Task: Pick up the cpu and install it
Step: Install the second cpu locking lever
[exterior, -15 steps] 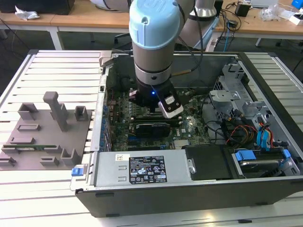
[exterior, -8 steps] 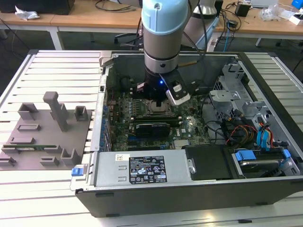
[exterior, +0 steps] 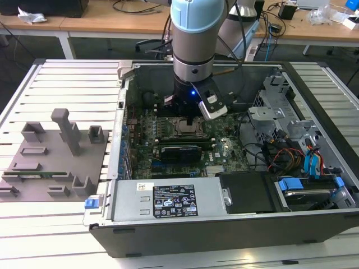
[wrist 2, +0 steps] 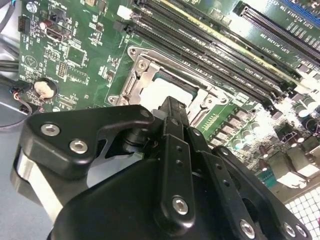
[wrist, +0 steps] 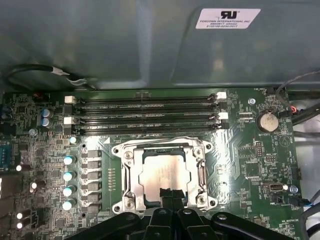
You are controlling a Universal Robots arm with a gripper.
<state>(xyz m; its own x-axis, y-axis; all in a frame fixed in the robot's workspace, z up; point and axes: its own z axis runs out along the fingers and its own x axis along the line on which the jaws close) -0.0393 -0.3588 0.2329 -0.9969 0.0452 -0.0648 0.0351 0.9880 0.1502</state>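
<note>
The cpu (wrist: 167, 170), a flat square chip with a pale silvery top, lies flat inside the metal socket frame (wrist: 129, 172) on the green motherboard (wrist: 240, 155). My gripper (wrist: 172, 192) hangs just above the chip's near edge, its black fingertips drawn together with nothing between them. In the second wrist view the gripper (wrist 2: 172, 104) points down at the cpu (wrist 2: 159, 92), which shows pale within the frame. From the exterior view the gripper (exterior: 189, 119) stands over the socket (exterior: 188, 129) in the open computer case (exterior: 196, 224).
Black memory slots (wrist: 150, 117) run beside the socket. A long black expansion card (exterior: 179, 151) sits in the board. A grey fixture plate (exterior: 56, 162) with upright blocks lies at the exterior view's left, holding a green memory stick (exterior: 39, 175). Cables and drive bays (exterior: 297, 151) crowd the case's right.
</note>
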